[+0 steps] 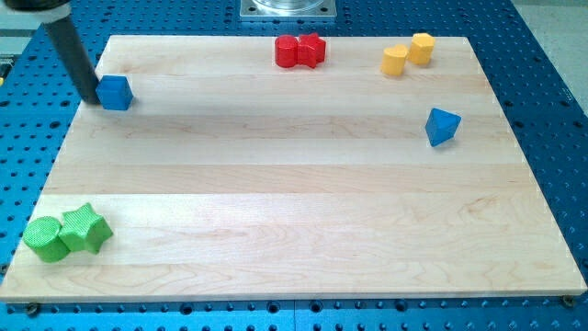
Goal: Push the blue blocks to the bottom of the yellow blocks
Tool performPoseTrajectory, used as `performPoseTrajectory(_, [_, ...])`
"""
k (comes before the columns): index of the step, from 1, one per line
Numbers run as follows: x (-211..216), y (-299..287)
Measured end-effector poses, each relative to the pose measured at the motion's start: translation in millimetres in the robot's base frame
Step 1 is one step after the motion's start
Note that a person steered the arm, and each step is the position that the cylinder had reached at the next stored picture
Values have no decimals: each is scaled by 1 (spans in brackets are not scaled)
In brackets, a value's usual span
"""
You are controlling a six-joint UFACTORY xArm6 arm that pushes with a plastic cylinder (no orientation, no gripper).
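Observation:
A blue block (116,92) lies at the view's upper left. My tip (92,99) is right at that block's left side, touching or almost touching it. A second blue block, wedge-shaped (442,125), lies at the view's right, below the yellow ones. Two yellow blocks sit side by side at the view's top right: one yellow block (395,60) to the left and one yellow block (422,47) to the right, touching each other.
Two red blocks (299,51) touch at the view's top centre. A green cylinder (46,238) and a green star-shaped block (84,228) sit together at the lower left. The wooden board (294,211) rests on a blue perforated table.

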State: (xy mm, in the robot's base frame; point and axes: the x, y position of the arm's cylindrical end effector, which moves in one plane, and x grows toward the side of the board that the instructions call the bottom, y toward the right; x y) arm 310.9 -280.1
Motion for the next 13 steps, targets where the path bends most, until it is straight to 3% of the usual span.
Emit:
performPoseTrajectory(1, [-16,48])
performPoseTrajectory(2, [-9,140])
performPoseTrajectory(3, [-21,133])
performPoseTrajectory(4, [-40,82])
performPoseTrajectory(7, [-6,-15])
performPoseTrajectory(8, [7,26])
performPoseTrajectory(9, [8,124])
performPoseTrajectory(10, [7,161])
performPoseTrajectory(12, [-6,18])
performPoseTrajectory(13, [9,-10])
